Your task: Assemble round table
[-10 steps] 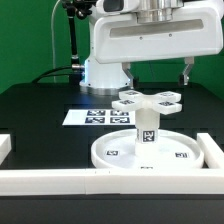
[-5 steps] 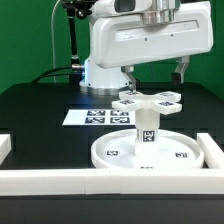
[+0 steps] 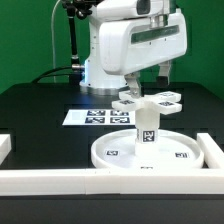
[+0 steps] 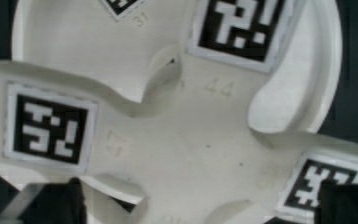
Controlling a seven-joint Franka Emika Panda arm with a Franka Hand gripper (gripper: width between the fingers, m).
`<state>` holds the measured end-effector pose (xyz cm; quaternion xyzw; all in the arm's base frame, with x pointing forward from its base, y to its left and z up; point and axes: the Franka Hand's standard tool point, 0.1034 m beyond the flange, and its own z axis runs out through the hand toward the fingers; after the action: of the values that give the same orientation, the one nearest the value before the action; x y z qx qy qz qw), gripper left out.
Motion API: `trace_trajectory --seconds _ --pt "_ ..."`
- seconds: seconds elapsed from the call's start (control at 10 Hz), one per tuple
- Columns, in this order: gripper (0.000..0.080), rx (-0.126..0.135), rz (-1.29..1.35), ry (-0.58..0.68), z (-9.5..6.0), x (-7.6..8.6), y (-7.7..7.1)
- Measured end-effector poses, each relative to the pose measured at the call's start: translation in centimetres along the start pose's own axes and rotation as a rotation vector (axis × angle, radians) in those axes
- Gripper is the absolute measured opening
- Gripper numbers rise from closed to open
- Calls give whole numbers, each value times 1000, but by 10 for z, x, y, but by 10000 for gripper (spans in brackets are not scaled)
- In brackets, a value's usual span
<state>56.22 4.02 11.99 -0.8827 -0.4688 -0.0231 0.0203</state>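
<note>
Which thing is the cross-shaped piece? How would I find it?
Find the big round disc lying on the black table inside the white rails. A short leg stands upright in its middle. The cross-shaped base sits on top of that leg: the only white part with four arms, each with a tag.

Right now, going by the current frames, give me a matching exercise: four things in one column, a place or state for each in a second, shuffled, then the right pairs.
Things
1. round disc
2. leg
3. cross-shaped base
4. marker board

Places or states
A. on top of the upright post
B. flat on the black table, behind the assembly
C. lying against the white rails
D. standing upright at the disc's centre

Pairs: 1-C, 2-D, 3-A, 4-B
</note>
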Motion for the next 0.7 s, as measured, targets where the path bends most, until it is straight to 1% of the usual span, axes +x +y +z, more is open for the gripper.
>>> trace_trajectory --seconds 0.2,0.6,0.7 --pt "649 -25 -246 -21 2 -1 3" --pt "649 -21 -453 -60 9 -7 4" --pt "649 -21 -389 -60 11 -6 3"
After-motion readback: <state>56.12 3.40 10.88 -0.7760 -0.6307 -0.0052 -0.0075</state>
